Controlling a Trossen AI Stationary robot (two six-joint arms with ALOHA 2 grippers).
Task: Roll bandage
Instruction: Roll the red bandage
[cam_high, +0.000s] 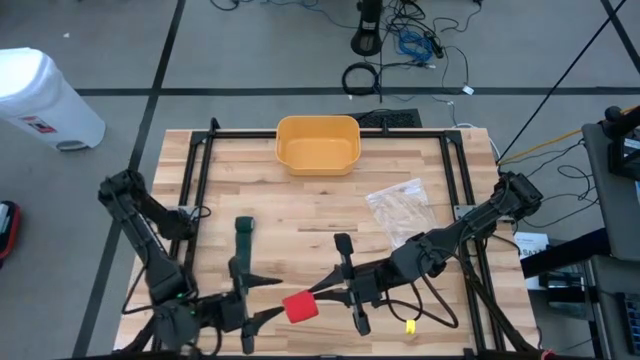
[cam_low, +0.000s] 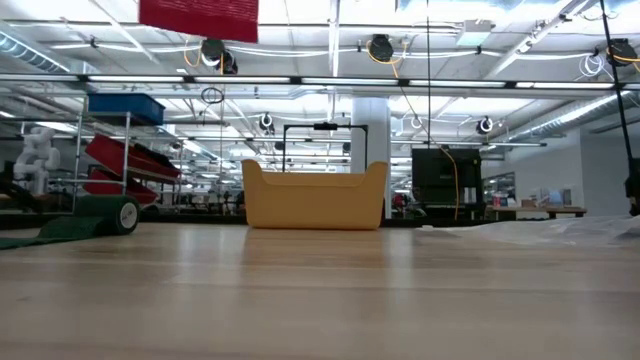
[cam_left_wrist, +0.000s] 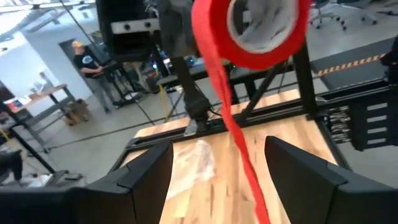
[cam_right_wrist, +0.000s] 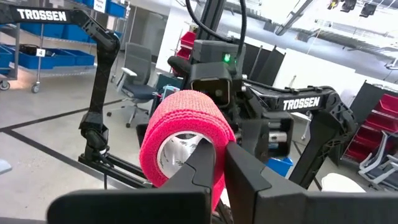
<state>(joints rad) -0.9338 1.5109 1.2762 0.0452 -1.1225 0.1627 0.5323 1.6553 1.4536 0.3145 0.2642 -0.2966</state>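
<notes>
A red bandage roll (cam_high: 300, 306) hangs high above the table's near edge, with my right gripper (cam_high: 322, 294) shut on it. In the left wrist view the roll (cam_left_wrist: 261, 31) shows its white core, and a loose red strip (cam_left_wrist: 239, 143) hangs down from it. My left gripper (cam_high: 268, 302) stands open just left of the roll, pointing level at it. Its two fingers stand on either side of the hanging strip without touching it. A green bandage (cam_high: 243, 232), partly unrolled, lies on the table farther back. My right gripper (cam_right_wrist: 221, 155) pinches the red roll at its rim (cam_right_wrist: 214, 134) beside the hollow core. The fingers themselves cover the exact spot. They come in level from the table's right side. The roll is lifted clear, and its loose strip hangs slack below.
A yellow bin (cam_high: 317, 143) stands at the table's far edge. A clear plastic bag (cam_high: 400, 205) lies right of centre. A small yellow piece (cam_high: 410, 326) lies near the front right. A black frame (cam_high: 200, 160) runs along the table's sides.
</notes>
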